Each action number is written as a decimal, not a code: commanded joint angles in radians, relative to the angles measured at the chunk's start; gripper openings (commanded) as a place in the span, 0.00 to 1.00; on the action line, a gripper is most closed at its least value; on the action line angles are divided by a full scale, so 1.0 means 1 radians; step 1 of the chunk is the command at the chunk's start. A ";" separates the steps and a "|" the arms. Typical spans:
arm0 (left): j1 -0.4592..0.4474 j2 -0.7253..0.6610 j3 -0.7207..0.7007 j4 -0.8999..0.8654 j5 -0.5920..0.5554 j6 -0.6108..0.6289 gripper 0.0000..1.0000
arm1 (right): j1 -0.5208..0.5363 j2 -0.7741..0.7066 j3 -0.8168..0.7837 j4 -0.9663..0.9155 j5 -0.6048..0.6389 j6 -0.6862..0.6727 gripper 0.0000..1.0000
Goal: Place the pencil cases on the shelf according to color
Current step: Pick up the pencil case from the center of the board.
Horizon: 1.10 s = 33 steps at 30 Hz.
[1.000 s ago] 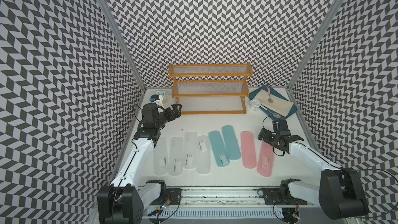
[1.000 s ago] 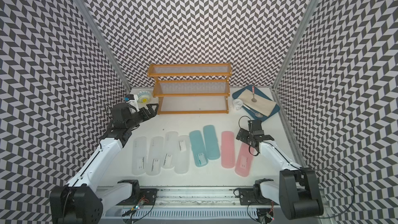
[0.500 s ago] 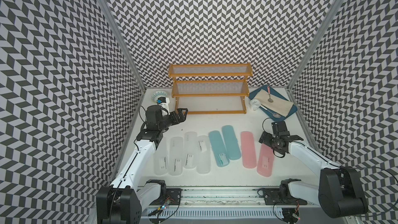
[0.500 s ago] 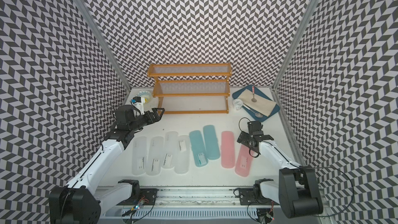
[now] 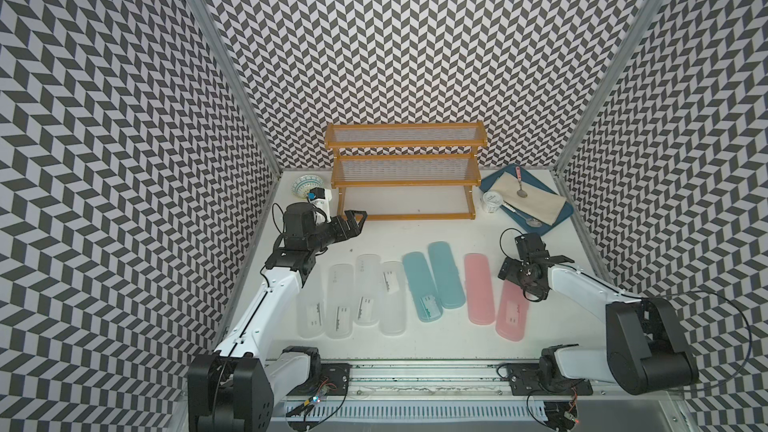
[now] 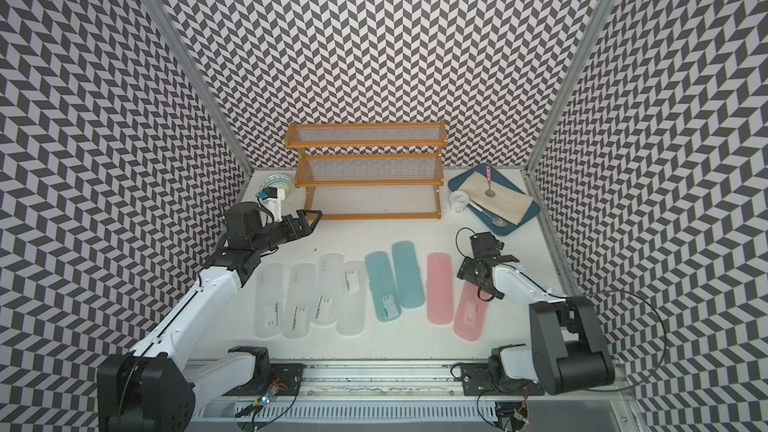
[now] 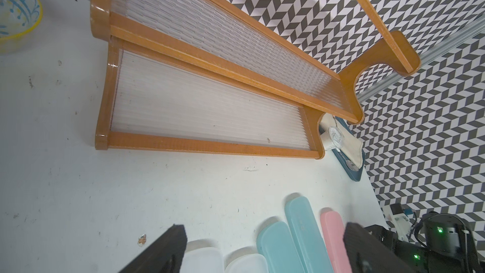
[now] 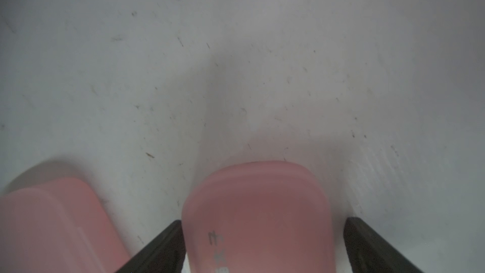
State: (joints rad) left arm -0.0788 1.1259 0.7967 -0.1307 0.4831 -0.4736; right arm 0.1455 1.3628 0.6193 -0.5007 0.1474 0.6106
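Eight pencil cases lie in a row on the white table: several frosted clear ones (image 5: pixel 368 288) at the left, two light blue (image 5: pixel 445 274) in the middle, two pink at the right. My right gripper (image 8: pixel 263 220) is down over the far end of the rightmost pink case (image 5: pixel 513 311). Its jaws are open and straddle that case (image 8: pixel 257 206), one finger against its side and a gap at the other. My left gripper (image 5: pixel 355 218) hovers open and empty near the front left corner of the orange-brown shelf (image 5: pixel 403 172). All tiers of the shelf (image 7: pixel 210 106) are bare.
A dark blue tray (image 5: pixel 557 218) with a cloth and spoons sits at the back right, a small white cup (image 5: pixel 492 201) beside it. A patterned bowl (image 5: pixel 306 184) stands in the back left corner. Chevron walls close in three sides.
My left gripper has swung right, from beside the bowl toward the shelf's front left corner. My right gripper has stayed over the pink case and its jaws have narrowed around it.
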 commanded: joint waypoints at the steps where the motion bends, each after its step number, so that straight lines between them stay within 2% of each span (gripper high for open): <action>1: -0.001 0.000 -0.004 0.027 0.029 -0.008 0.98 | 0.007 0.028 0.023 0.007 0.015 -0.008 0.87; 4: -0.002 -0.005 -0.007 0.027 0.026 -0.007 0.98 | 0.008 0.045 0.048 0.004 0.014 -0.030 0.77; 14: -0.002 -0.016 -0.007 0.019 0.005 -0.001 0.98 | -0.005 0.173 0.186 0.010 0.088 -0.101 0.75; 17: -0.001 -0.013 -0.007 0.017 0.003 0.001 0.98 | -0.022 0.238 0.273 0.004 0.119 -0.147 0.79; 21: -0.002 -0.009 -0.007 0.012 -0.001 0.004 0.98 | -0.030 0.264 0.380 -0.048 0.181 -0.164 0.91; 24: -0.001 -0.010 -0.006 0.010 -0.003 0.006 0.98 | -0.029 0.177 0.370 -0.071 0.148 -0.139 0.94; 25: -0.001 -0.011 -0.006 0.012 -0.003 0.005 0.98 | -0.028 0.129 0.339 -0.069 0.103 -0.121 0.95; 26: -0.001 -0.011 -0.005 0.014 -0.003 0.003 0.98 | -0.026 0.083 0.304 -0.058 0.054 -0.113 0.99; 30: 0.001 -0.014 -0.002 0.019 -0.016 0.002 0.98 | -0.013 -0.100 0.150 -0.053 -0.053 -0.057 1.00; 33: 0.004 -0.014 -0.009 0.034 0.003 -0.005 0.98 | -0.008 -0.176 0.068 -0.060 -0.062 -0.039 1.00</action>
State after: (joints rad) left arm -0.0780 1.1255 0.7967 -0.1280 0.4828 -0.4812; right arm 0.1291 1.2201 0.7414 -0.5495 0.1360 0.5331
